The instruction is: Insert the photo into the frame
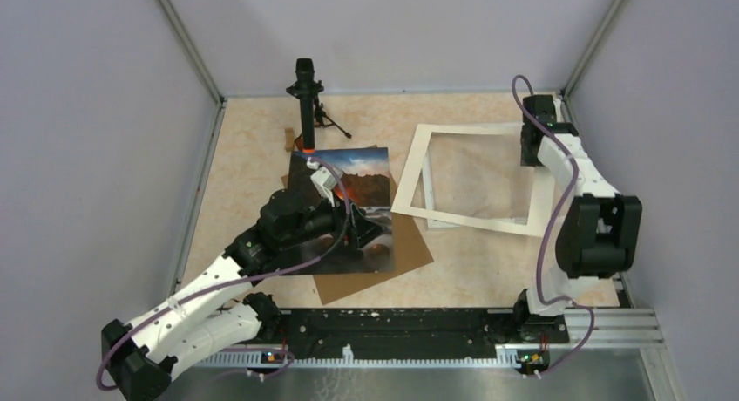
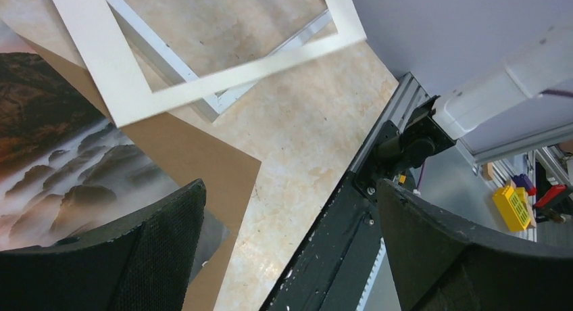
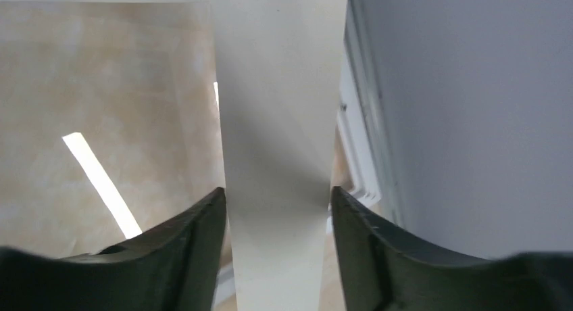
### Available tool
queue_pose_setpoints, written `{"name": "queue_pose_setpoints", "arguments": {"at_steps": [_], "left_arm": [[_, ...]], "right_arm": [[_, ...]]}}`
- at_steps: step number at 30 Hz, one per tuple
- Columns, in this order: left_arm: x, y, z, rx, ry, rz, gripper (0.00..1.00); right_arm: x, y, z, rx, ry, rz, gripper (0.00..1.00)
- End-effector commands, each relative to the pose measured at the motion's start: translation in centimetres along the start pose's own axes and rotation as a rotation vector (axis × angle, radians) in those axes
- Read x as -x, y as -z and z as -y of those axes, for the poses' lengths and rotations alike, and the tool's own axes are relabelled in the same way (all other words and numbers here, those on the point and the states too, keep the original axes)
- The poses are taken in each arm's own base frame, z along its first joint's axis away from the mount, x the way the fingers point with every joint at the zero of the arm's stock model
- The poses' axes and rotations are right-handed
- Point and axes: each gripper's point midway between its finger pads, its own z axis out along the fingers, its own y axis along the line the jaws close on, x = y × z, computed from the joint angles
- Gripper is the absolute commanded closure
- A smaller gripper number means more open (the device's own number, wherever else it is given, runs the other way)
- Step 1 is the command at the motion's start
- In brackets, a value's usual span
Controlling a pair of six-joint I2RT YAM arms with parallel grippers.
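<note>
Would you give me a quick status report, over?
Left gripper open over photo. Right gripper half open around frame rail. Photo on cardboard, outside frame. Frame corner overlaps cardboard.

Dark orange-and-blue photo (image 1: 366, 166), white frame (image 1: 410, 173), brown cardboard (image 1: 383, 275), seemingly marbled beige table (image 1: 253, 157)

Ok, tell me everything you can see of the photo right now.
The photo is a rectangular paper print: blue sky at the far end, orange-red glow over dark rocks, misty water nearer. It lies flat, slightly skewed, on a brown cardboard sheet, left of the frame, not in it. The left arm hides its middle; the left gripper hangs open over its near part. It does not touch the print.
</note>
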Motion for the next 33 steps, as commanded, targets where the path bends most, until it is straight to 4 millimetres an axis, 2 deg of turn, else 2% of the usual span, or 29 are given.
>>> {"name": "queue_pose_setpoints", "arguments": {"at_steps": [1,3,4,6,8,12,16,17,18,22,25,26,28,30,33], "left_arm": [[1.5,-0.5,1.2,-0.026,-0.035,0.019,0.02],[1.7,-0.6,1.2,-0.022,-0.038,0.015,0.02],[1.9,-0.7,1.3,-0.019,-0.041,0.012,0.02],[2.3,-0.9,1.2,-0.007,-0.051,0.008,0.02],[2.9,-1.1,1.2,0.000,-0.067,0.016,0.02],[4.2,-1.7,1.2,0.017,-0.107,0.030,0.02],[4.6,-2.5,0.4,0.054,-0.151,0.022,0.02],[4.5,-2.8,-0.1,0.074,-0.150,0.018,0.02],[4.3,-3.0,-0.4,0.087,-0.145,0.010,0.02],[2.9,-4.4,-1.3,0.097,-0.099,-0.055,0.02],[1.6,-5.7,-1.5,0.073,-0.038,-0.118,0.02],[1.6,-6.1,-1.3,0.057,-0.020,-0.128,0.02],[1.6,-6.8,-0.7,0.021,0.005,-0.149,0.02],[2.3,-7.5,0.3,-0.016,0.018,-0.170,0.02],[2.7,-8.7,1.1,-0.066,0.012,-0.206,0.02]], "right_arm": [[6.7,-3.8,0.9,-0.133,0.228,0.051,0.36],[9.3,-4.6,3.2,-0.340,0.236,0.061,0.16],[10.2,-4.2,3.7,-0.412,0.218,0.056,0.07],[9.9,-3.1,2.1,-0.394,0.224,0.014,0.01],[8.0,-1.9,0.5,-0.307,0.178,-0.021,0.01],[4.2,1.4,-2.5,-0.034,-0.105,-0.060,0.01],[-0.5,5.2,-9.3,0.414,-0.313,-0.102,0.04],[-1.0,6.1,-9.7,0.460,-0.384,-0.091,0.04],[-1.9,6.5,-9.7,0.473,-0.447,-0.090,0.04],[-4.6,6.5,-7.6,0.425,-0.721,-0.060,0.05],[-6.6,4.4,-4.6,0.368,-0.873,-0.032,0.11],[-6.9,3.4,-3.0,0.350,-0.925,-0.017,0.13],[-7.8,2.2,-1.9,0.390,-0.955,-0.022,0.14],[-8.2,1.7,-1.7,0.484,-0.959,-0.006,0.13],[-9.8,0.9,-1.5,0.509,-0.978,-0.011,0.09]]}}
